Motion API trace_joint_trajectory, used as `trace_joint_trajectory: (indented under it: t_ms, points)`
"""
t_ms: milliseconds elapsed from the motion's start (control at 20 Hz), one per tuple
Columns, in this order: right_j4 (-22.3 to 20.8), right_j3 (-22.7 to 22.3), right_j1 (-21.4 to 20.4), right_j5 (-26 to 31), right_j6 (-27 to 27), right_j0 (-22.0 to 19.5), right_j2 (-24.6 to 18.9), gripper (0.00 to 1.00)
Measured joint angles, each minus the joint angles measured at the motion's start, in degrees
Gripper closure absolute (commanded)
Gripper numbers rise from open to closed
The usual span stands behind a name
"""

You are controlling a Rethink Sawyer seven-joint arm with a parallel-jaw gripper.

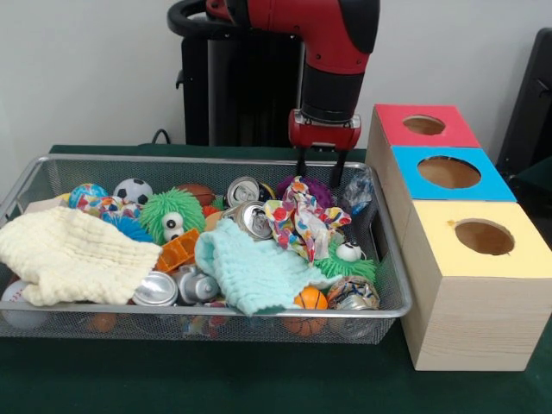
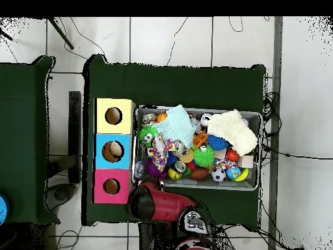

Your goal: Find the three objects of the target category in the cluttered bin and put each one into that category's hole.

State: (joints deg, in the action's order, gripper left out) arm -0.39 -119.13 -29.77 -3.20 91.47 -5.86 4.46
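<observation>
The wire mesh bin (image 1: 216, 309) is full of toys and cloths. Several silvery cans show in it. One (image 1: 244, 190) lies at the back middle, one (image 1: 256, 220) just behind a mint cloth, and two (image 1: 155, 289) (image 1: 200, 285) by the near wall. My gripper (image 1: 321, 171) hangs over the bin's far right part, just above a purple fuzzy toy (image 1: 315, 188). It is open and empty. In the overhead view the arm (image 2: 159, 202) hides the gripper, and the bin's rim (image 2: 195, 109) and one can (image 2: 179, 167) show.
Three wooden boxes with round holes stand right of the bin: red top (image 1: 424, 125), blue top (image 1: 448, 172) and yellow top (image 1: 484, 235). A cream cloth (image 1: 73, 254) and a mint cloth (image 1: 250, 267) cover part of the clutter. Green fuzzy toys (image 1: 172, 216), balls and a patterned cloth (image 1: 297, 216) lie around.
</observation>
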Motion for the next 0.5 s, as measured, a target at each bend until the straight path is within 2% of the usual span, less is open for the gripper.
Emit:
trace_joint_trajectory:
  t_ms: [500]
  points:
    - [0.01, 0.85, 3.28, -3.85, 0.96, -1.21, -0.99, 0.00]
